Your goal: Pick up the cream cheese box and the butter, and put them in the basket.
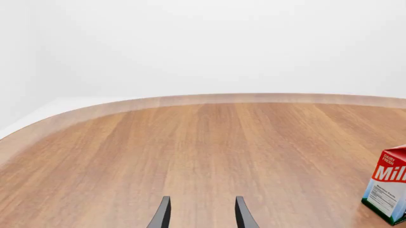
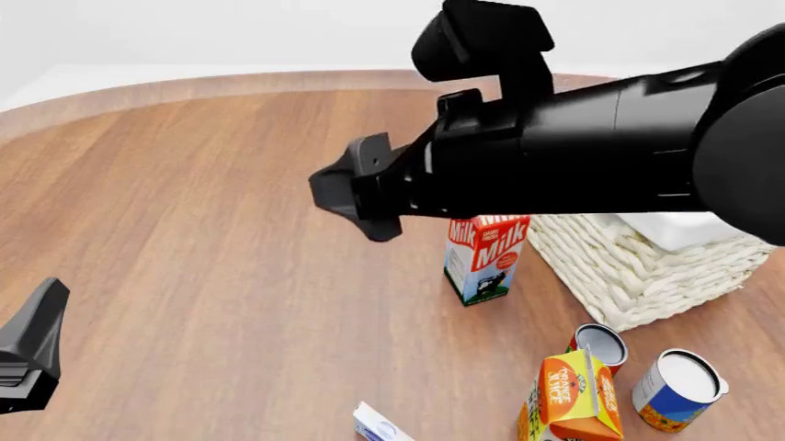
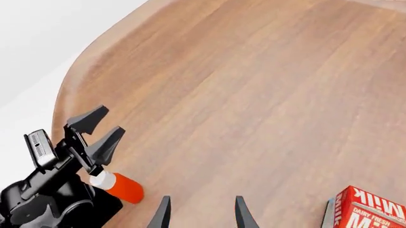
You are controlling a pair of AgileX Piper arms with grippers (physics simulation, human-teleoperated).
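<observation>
Left wrist view: the left gripper shows two dark, tapering fingertips spread apart with bare wood between them. The table is smooth brown wood grain with a paler rounded edge. A red-and-white milk carton stands upright on it.

Front view: the right arm, a thick matte-black cylinder, crosses the upper frame from 3 o'clock toward the centre, its blunt end nearest the middle. Below it stands the milk carton, and just beside that, toward 3 o'clock, sits the basket, cream-white coarse wicker with white cloth lining, partly hidden by the arm. At 5 o'clock stand an orange juice carton and two cylindrical tins, one largely behind the carton. At 6 o'clock, cut by the frame edge, a white corner with a blue mark is probably the cream cheese box. The butter does not show.

Right wrist view: the right gripper has its slim dark fingertips parted, nothing between them. At 8 o'clock the left gripper appears, its wedge-shaped fingers splayed, in front of a red bottle with a white cap.
</observation>
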